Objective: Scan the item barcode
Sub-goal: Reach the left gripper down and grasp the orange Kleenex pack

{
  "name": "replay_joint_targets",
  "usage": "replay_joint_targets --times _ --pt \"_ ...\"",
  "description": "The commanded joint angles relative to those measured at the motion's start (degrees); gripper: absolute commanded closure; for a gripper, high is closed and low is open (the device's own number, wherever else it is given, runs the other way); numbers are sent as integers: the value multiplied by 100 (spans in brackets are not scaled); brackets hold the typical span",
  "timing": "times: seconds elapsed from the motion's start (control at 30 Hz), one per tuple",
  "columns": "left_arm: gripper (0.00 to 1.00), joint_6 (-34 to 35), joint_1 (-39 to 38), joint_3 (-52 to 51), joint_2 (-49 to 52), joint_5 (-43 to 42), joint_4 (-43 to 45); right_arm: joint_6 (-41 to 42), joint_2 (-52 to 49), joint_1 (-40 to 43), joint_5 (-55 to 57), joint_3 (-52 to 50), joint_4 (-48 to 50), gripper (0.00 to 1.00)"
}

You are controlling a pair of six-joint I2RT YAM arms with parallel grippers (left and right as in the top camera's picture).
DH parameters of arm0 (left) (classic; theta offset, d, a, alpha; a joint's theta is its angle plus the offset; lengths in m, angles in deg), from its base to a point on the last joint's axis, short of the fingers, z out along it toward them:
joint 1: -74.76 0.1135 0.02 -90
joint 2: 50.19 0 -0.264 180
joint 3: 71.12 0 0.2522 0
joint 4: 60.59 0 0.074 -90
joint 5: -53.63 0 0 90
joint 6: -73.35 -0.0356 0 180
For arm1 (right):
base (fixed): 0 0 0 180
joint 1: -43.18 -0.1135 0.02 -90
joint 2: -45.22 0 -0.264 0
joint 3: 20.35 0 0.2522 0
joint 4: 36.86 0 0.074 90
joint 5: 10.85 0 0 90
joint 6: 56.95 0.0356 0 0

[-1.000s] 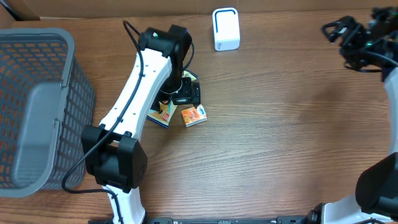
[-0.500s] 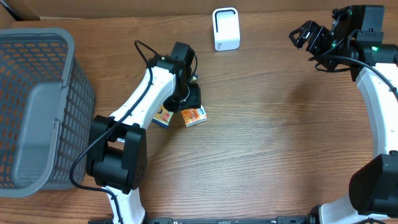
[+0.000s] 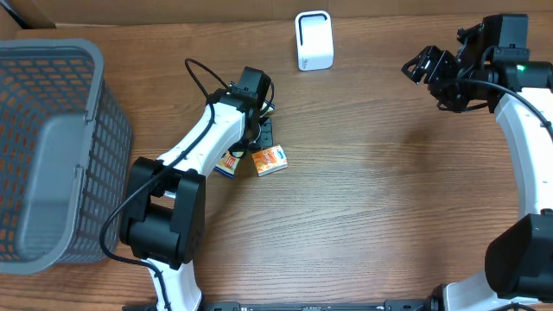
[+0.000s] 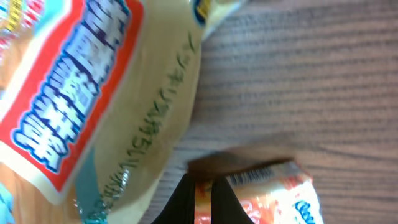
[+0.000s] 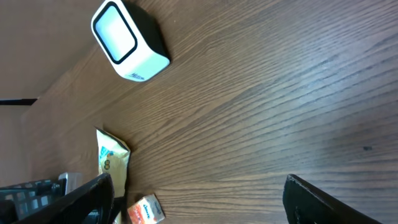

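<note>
In the left wrist view the left gripper (image 4: 203, 184) is seen closed, with a thin orange edge nipped between its two black fingers (image 4: 183, 200). That edge is judged to belong to the small orange packet (image 4: 273, 193), which spreads away to one side of the fingers and lies flat on the table (image 4: 323, 74). Just beside it, partly under the arm, a larger printed packet (image 4: 124, 93) is seen; it is not held.

From above, the left gripper (image 3: 262, 138) is placed at the upper left corner of the orange packet (image 3: 270, 161), whose long axis runs roughly across the table with a slight tilt. The larger packet (image 3: 226, 162) is found touching or nearly touching it on the left.

Farther off, the white scanner (image 3: 314, 40) stands toward the back edge, up and to the right of the held packet and well apart from it. A carry in that direction is called for, with the barcode face turned toward the scanner's window; which face carries the barcode cannot be told.

Farthest away, the right gripper (image 3: 423, 67) is held above the table with its jaws spread and nothing between them, so the left arm is clearly the nearer one
</note>
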Motion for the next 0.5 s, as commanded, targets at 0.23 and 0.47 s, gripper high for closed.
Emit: replay_joint_targets --times 0.23,0.47 --pt "96 256 -9 -243 -129 -697 -31 -42 4 9 -4 -28 -321 15" --pt "96 612 -9 -597 -129 -824 -144 -44 4 9 -7 -28 -474 17"
